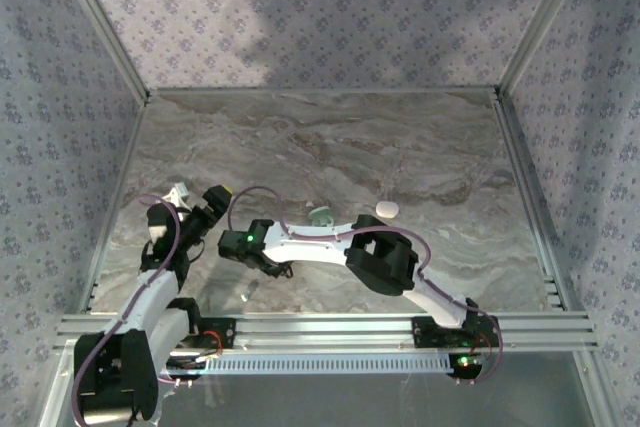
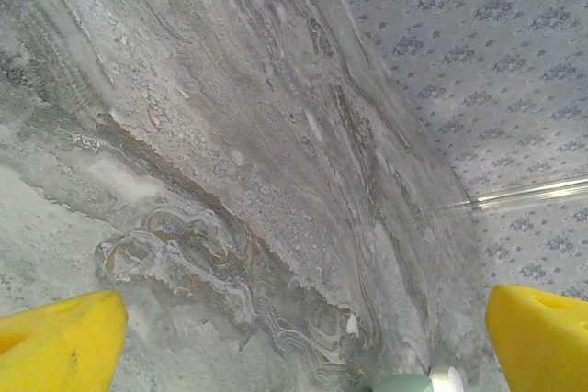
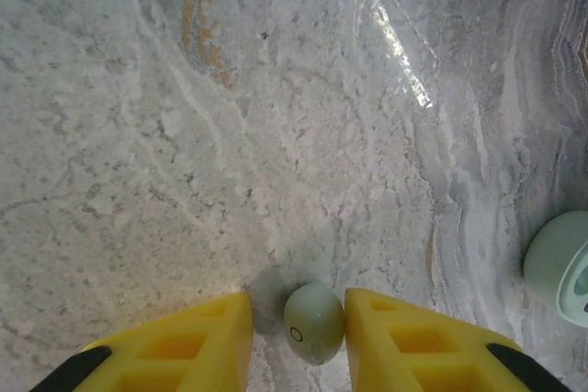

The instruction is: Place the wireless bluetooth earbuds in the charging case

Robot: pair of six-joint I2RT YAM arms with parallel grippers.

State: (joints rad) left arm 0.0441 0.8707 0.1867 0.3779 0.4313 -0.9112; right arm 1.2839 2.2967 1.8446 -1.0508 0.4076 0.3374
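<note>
Left claw (image 2: pixel 305 305) fingers wide apart over the marble table (image 2: pixel 230 135); my right claw (image 3: pixel 299 305) narrowly apart, straddling the pale mint earbud (image 3: pixel 313 321) at 6 o'clock, with the mint charging case (image 3: pixel 562 268) at 3 o'clock.

The table (image 1: pixel 400 147) is flat stone, gray & tan w/ wavy lines, like marble. Light makes a shiny streak on it. Metal rails (image 1: pixel 330 325) run along the front & sides.

Approx. in the middle sits a small mint-green case (image 1: pixel 320 215); it looks open. Just to its right, not touching, lies a white oval pod (image 1: pixel 386 209).

Nearer the front, a tiny pale green bud (image 3: pixel 313 321) rests on the stone. It's shaped like an egg w/ a little ring mark. The case is off to its right, apart from it.

Left wrist view: a tiny white bit (image 2: pixel 352 323) lies beside the case. Too small to tell what it is.
</note>
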